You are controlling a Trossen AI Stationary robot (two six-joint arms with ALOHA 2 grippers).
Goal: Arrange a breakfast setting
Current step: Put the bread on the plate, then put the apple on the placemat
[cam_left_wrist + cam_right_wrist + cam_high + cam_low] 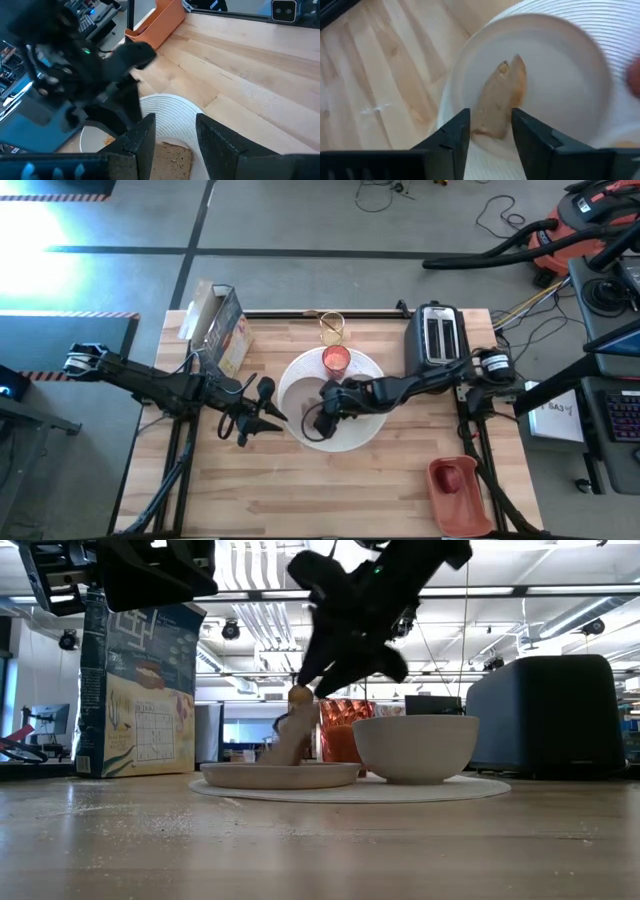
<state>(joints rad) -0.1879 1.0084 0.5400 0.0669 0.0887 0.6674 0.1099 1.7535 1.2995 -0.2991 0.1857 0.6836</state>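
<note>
Brown toast slice [499,100] – between right gripper [491,131] fingers

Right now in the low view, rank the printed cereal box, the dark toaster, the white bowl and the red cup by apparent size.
1. Printed cereal box and dark toaster: look similar, unranked.
2. White bowl.
3. Red cup, partly hidden behind the bowl, so unsure.
</note>
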